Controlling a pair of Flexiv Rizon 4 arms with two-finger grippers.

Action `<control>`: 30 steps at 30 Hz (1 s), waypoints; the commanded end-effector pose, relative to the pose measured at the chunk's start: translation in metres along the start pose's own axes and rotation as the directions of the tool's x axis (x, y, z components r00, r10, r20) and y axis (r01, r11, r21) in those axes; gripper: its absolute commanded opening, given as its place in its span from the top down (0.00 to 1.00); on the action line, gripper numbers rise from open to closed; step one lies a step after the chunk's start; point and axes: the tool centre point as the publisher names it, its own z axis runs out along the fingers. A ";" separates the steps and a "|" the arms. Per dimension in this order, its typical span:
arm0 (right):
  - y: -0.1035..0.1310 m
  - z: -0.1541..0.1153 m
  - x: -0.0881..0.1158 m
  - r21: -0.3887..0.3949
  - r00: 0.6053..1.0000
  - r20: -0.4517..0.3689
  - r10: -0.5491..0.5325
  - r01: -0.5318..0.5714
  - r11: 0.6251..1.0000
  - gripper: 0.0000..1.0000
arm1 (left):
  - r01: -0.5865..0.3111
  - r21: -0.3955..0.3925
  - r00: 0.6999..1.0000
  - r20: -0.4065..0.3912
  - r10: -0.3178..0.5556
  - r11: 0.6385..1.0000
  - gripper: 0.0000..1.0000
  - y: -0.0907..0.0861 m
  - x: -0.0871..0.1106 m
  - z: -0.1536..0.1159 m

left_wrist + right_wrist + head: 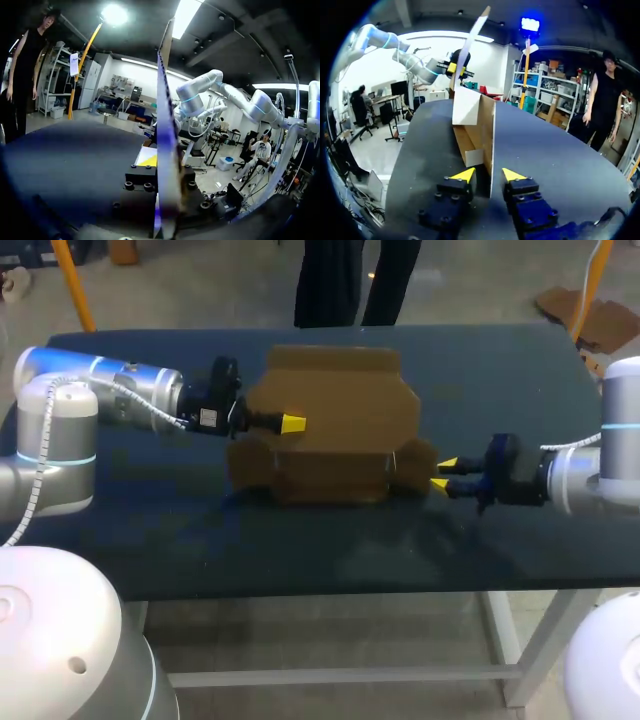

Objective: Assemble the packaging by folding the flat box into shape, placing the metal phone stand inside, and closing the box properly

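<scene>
A brown cardboard box [330, 455] stands in the middle of the table with its large lid panel [340, 400] raised. My left gripper [293, 423] is shut on that panel, whose edge [166, 125] runs upright between its fingers in the left wrist view; one yellow fingertip [147, 160] shows beside it. My right gripper [443, 473] is at the box's right end. Its fingers [465, 175] stand open on either side of the side flap's edge [487, 130], with a gap showing. My left gripper [452, 67] appears beyond the box. The phone stand is not visible.
The dark tabletop [500, 370] stretches to both sides of the box. Its front edge [330, 590] runs a short way before the box, and the back edge lies just behind the lid.
</scene>
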 end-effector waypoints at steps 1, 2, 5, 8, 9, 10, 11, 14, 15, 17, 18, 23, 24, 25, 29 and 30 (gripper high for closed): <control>0.002 0.009 -0.005 0.001 1.000 -0.012 -0.003 0.003 1.000 0.63 | 0.000 -0.001 1.000 -0.002 0.000 1.000 1.00 0.003 -0.001 0.001; 0.003 0.011 -0.005 0.001 1.000 -0.014 -0.003 0.003 1.000 0.63 | 0.000 -0.001 1.000 -0.002 0.000 1.000 1.00 0.003 -0.001 0.001; 0.004 0.017 -0.007 0.003 1.000 -0.015 -0.007 0.007 1.000 0.65 | 0.000 -0.001 1.000 -0.002 0.000 1.000 1.00 0.003 -0.001 0.001; 0.005 0.022 -0.007 0.006 1.000 -0.013 -0.007 0.007 1.000 0.82 | 0.000 -0.001 1.000 -0.002 0.000 1.000 1.00 0.003 -0.001 0.001; 0.006 0.023 -0.007 0.006 1.000 -0.012 -0.006 0.006 1.000 0.93 | 0.000 -0.001 1.000 -0.002 0.000 1.000 1.00 0.003 -0.001 0.001; 0.006 0.025 -0.006 0.007 1.000 -0.011 -0.004 0.004 1.000 1.00 | 0.000 -0.001 1.000 -0.002 0.000 1.000 1.00 0.003 -0.001 0.001; 0.006 0.025 -0.006 0.007 1.000 -0.011 -0.002 0.002 1.000 1.00 | 0.000 -0.001 1.000 -0.002 0.000 1.000 1.00 0.003 -0.001 0.001; 0.007 0.028 -0.003 0.008 1.000 -0.011 0.000 0.000 1.000 1.00 | 0.000 -0.001 1.000 -0.002 0.000 1.000 1.00 0.003 -0.001 0.001; 0.008 0.028 -0.003 0.008 1.000 -0.010 0.001 -0.001 1.000 1.00 | 0.000 -0.001 1.000 -0.002 0.000 1.000 1.00 0.003 -0.001 0.001; 0.008 0.029 -0.001 0.006 1.000 -0.009 0.003 -0.003 1.000 1.00 | 0.000 -0.001 1.000 -0.002 0.000 1.000 1.00 0.003 -0.001 0.001; 0.009 0.029 0.000 0.006 1.000 -0.009 0.004 -0.004 1.000 1.00 | 0.000 -0.001 1.000 -0.002 0.000 1.000 1.00 0.003 -0.001 0.001; 0.010 0.031 0.004 0.006 1.000 -0.003 0.013 -0.013 1.000 1.00 | 0.000 -0.001 1.000 -0.002 0.000 1.000 1.00 0.003 -0.001 0.001; 0.010 0.031 0.005 0.005 1.000 -0.002 0.016 -0.016 1.000 1.00 | 0.000 -0.001 1.000 -0.002 0.000 1.000 1.00 0.003 -0.001 0.001; 0.010 0.031 0.006 0.004 1.000 -0.002 0.019 -0.019 1.000 1.00 | 0.000 -0.001 1.000 -0.002 0.000 1.000 1.00 0.003 -0.001 0.001; 0.010 0.031 0.009 0.000 0.999 -0.003 0.037 -0.037 0.999 0.87 | 0.000 -0.001 1.000 -0.002 0.000 1.000 1.00 0.003 -0.001 0.001; 0.010 0.031 0.009 -0.001 0.999 -0.003 0.040 -0.040 0.999 0.85 | 0.000 -0.001 1.000 -0.002 0.000 1.000 1.00 0.003 -0.001 0.001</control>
